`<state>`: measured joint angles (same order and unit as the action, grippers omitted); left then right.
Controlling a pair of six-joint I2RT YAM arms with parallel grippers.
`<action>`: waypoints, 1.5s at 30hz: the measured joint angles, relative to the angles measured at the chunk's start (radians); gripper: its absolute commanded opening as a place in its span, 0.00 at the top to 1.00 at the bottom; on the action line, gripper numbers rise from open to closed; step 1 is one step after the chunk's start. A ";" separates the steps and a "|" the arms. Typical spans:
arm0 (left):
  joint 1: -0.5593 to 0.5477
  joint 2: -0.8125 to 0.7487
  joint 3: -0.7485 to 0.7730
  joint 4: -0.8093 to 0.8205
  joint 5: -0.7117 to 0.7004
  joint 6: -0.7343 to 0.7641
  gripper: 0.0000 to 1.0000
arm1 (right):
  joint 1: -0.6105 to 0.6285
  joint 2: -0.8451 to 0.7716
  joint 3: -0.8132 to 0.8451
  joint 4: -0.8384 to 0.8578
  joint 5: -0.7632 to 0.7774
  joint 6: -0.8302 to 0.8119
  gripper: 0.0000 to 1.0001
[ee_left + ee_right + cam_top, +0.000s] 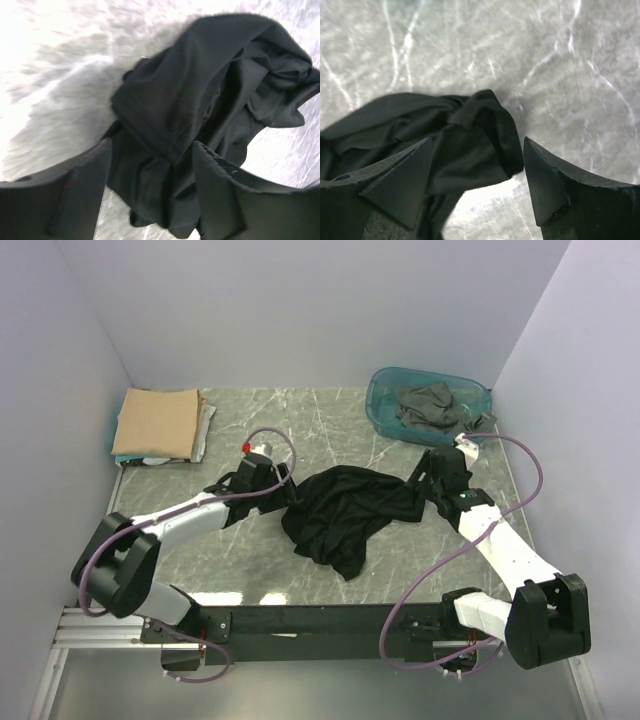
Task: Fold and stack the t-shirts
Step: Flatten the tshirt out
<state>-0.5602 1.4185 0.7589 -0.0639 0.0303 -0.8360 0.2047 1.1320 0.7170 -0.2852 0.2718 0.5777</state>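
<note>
Tan cloth t-shirt (155,422) folded, 10 o'clock; black cloth t-shirt (345,510) crumpled centre; L pincer (151,145), R pincer (478,140) agape astride it, nothing held.

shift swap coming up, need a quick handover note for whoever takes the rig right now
Left claw: open, jaws either side of a fold of the black t-shirt.
Right claw: open at the shirt's other edge, nothing gripped.
Black t-shirt: crumpled mid-table, unfolded.
Done: folded stack, tan shirt on top, far left corner.
Left: fold and stack the black one, then the dark grey shirt in the teal tub.
</note>
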 measured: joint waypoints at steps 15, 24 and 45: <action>-0.050 0.201 0.132 -0.026 -0.026 0.063 0.99 | -0.007 -0.004 -0.007 -0.022 0.001 -0.023 0.21; -0.053 0.159 0.175 -0.108 -0.111 0.071 0.99 | -0.009 0.001 -0.016 -0.026 0.001 -0.043 0.23; -0.053 -0.097 0.169 -0.265 -0.294 0.064 0.99 | -0.002 0.392 0.103 0.084 -0.122 -0.009 1.00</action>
<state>-0.6132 1.3216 0.9276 -0.3290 -0.2638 -0.7715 0.2031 1.5238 0.8196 -0.2016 0.1497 0.5690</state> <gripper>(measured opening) 0.023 0.111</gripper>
